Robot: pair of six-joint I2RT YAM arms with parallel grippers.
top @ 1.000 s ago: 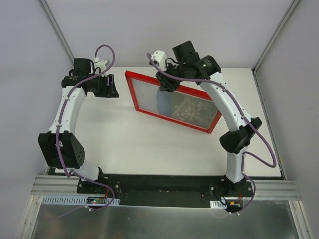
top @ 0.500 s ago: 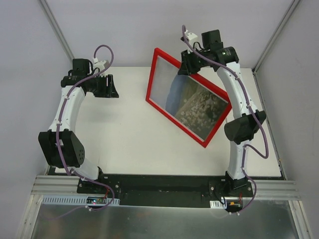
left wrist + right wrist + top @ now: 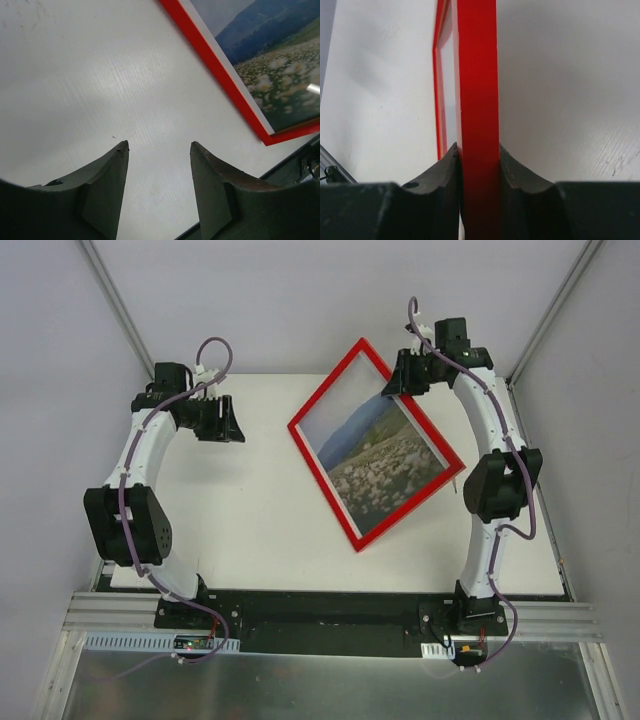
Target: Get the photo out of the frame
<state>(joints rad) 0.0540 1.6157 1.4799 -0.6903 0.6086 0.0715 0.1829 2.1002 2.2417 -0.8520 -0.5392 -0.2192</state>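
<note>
The red frame (image 3: 352,538) is lifted and tilted above the table, its pane facing up, with the photo (image 3: 378,465) of a hillside and sky showing inside it. My right gripper (image 3: 398,385) is shut on the frame's far right edge; in the right wrist view the red edge (image 3: 477,100) is clamped between both fingers. My left gripper (image 3: 228,422) is open and empty at the far left, well above the bare table. In the left wrist view the frame's red corner (image 3: 270,137) and part of the photo (image 3: 272,70) show at the upper right.
The white tabletop (image 3: 250,510) lies under both arms. Grey walls close in the back and sides. A black base rail (image 3: 330,610) runs along the near edge.
My right gripper has lifted the frame and swung it up and to the right, turning it so the photo now faces the top camera. The left arm has hardly moved.
</note>
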